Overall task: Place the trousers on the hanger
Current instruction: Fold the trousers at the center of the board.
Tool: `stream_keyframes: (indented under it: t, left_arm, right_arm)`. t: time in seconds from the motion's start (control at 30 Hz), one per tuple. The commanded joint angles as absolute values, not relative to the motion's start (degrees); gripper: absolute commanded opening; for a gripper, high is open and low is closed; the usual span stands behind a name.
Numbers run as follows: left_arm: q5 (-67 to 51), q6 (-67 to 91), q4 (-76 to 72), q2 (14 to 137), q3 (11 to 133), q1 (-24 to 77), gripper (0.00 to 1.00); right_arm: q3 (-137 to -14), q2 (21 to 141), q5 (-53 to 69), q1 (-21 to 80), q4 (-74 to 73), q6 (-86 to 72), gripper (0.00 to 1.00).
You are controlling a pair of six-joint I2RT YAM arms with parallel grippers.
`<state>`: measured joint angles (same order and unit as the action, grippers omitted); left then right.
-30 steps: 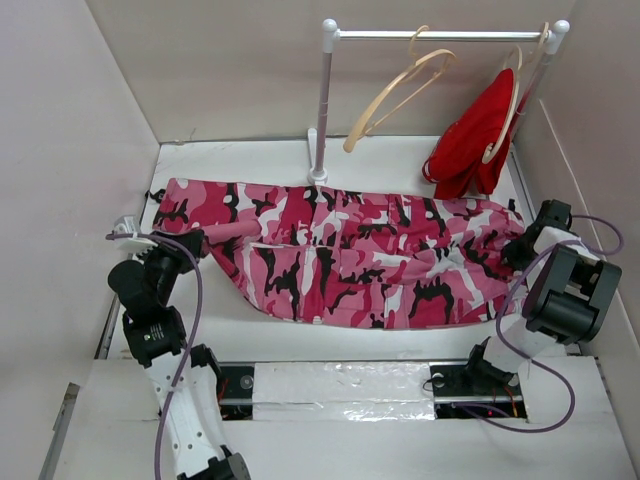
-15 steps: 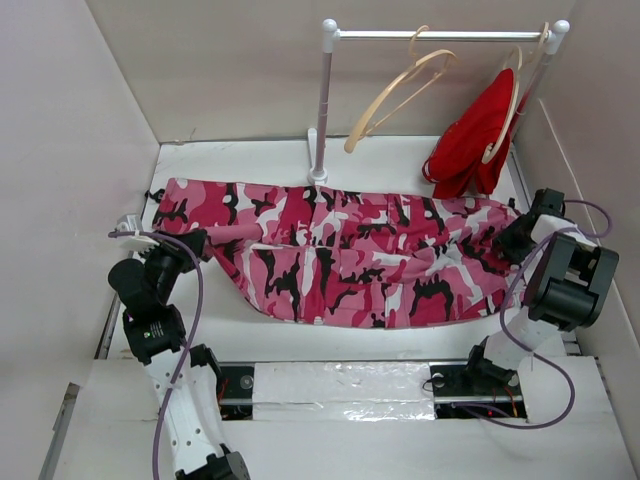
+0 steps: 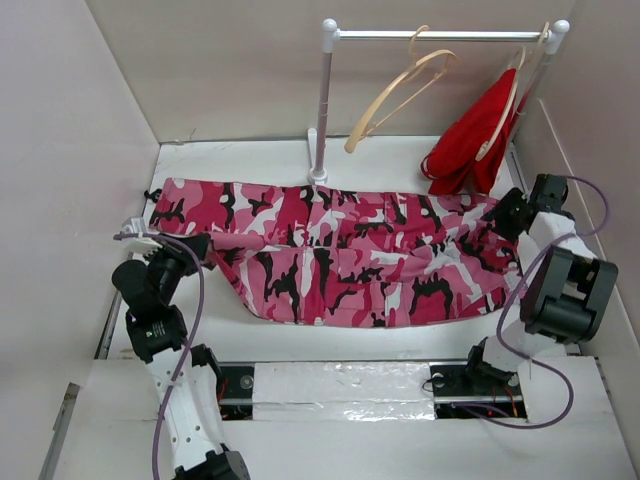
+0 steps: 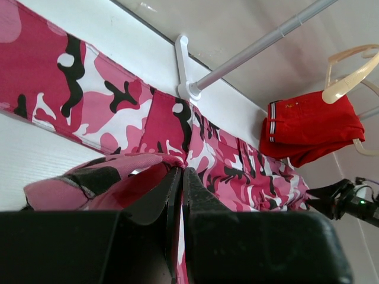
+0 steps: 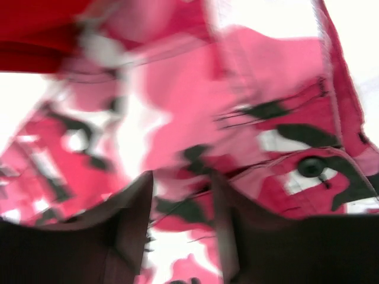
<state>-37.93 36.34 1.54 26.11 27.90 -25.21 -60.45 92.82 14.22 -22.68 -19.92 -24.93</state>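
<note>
The camouflage trousers (image 3: 340,255) lie spread lengthwise across the white table. My left gripper (image 3: 196,246) is at their left end, shut on a raised fold of the cloth (image 4: 112,177), which shows in the slit of the left gripper (image 4: 180,173) between the fingers. My right gripper (image 3: 500,214) hovers over the trousers' right end with its jaws apart. The blurred right wrist view shows the right gripper (image 5: 180,192) above buttoned cloth (image 5: 266,112), nothing pinched. The empty pale hanger (image 3: 396,92) hangs tilted on the rail at the back.
A white rail (image 3: 440,35) on a post (image 3: 322,110) stands at the back. A second hanger with a red garment (image 3: 478,138) hangs at its right end, close to my right gripper. Walls enclose left, back and right. A taped slot (image 3: 340,385) runs along the near edge.
My right gripper has opened and moved toward the back wall along the trousers' right end. The cloth there has shifted back and flattened. The left gripper keeps its hold, barely moved.
</note>
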Motion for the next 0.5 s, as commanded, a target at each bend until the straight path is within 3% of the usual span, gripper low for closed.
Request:
stream_keyframes:
  t: [0.0,0.07,0.17,0.3,0.47]
  left_arm:
    - [-39.55,37.96,-3.95,26.19,26.72,-25.14,0.00]
    - [-39.81,38.49,-4.57,26.28,26.54,-24.61,0.00]
    - [-39.38,40.07,-6.67,26.28,26.28,-23.12,0.00]
    - [-37.62,42.09,-8.34,26.37,26.19,-21.01,0.00]
    - [-35.95,43.24,-8.35,26.89,27.51,-18.72,0.00]
  right_arm:
    - [-57.93,84.31,12.79,-23.72,-17.48,-27.05,0.55]
    - [-54.51,76.00,8.11,-25.22,-21.07,-29.70,0.64]
    - [-42.68,62.12,-2.42,-31.09,-24.60,-33.56,0.65]
    - [-34.65,47.60,-5.44,-35.41,-30.91,-37.42,0.62]
    - [-31.82,43.85,-3.16,-34.89,-37.77,-48.06,0.65]
